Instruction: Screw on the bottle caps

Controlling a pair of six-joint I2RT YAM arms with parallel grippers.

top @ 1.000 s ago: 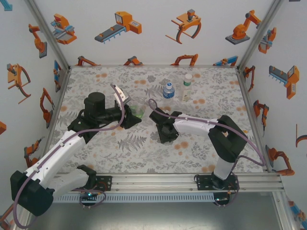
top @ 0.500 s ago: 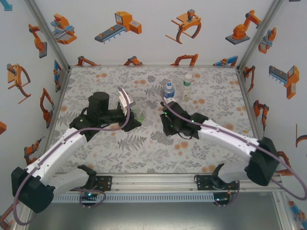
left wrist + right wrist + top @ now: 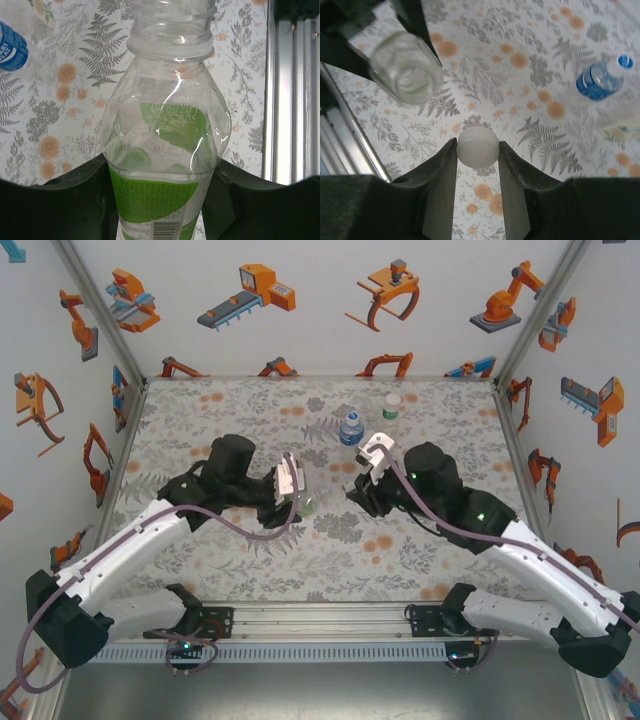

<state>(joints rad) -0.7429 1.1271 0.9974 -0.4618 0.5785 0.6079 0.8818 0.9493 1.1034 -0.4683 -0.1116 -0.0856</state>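
Note:
My left gripper (image 3: 160, 202) is shut on the green-labelled bottle (image 3: 165, 150), whose threaded neck (image 3: 170, 30) is bare and open. In the top view the left gripper (image 3: 297, 502) holds this bottle (image 3: 304, 505) tilted near the table's middle. A white bottle cap (image 3: 478, 146) is pinched between the tips of my right gripper (image 3: 478, 152), which is shut on it. The open bottle mouth (image 3: 407, 75) lies up and to the left of the cap, apart from it. Seen from above, the right gripper (image 3: 353, 490) faces the left one across a short gap.
The blue-labelled bottle (image 3: 351, 427) and the slimmer bottle (image 3: 391, 407) stand capped at the back of the floral table (image 3: 200, 410). The blue-labelled bottle (image 3: 602, 77) also lies to the right of the cap. An aluminium rail (image 3: 330, 618) runs along the near edge.
The left arm has carried the green-labelled bottle right and nearer, toward the middle. The right arm has swung round, bringing the cap up to face the bottle's mouth.

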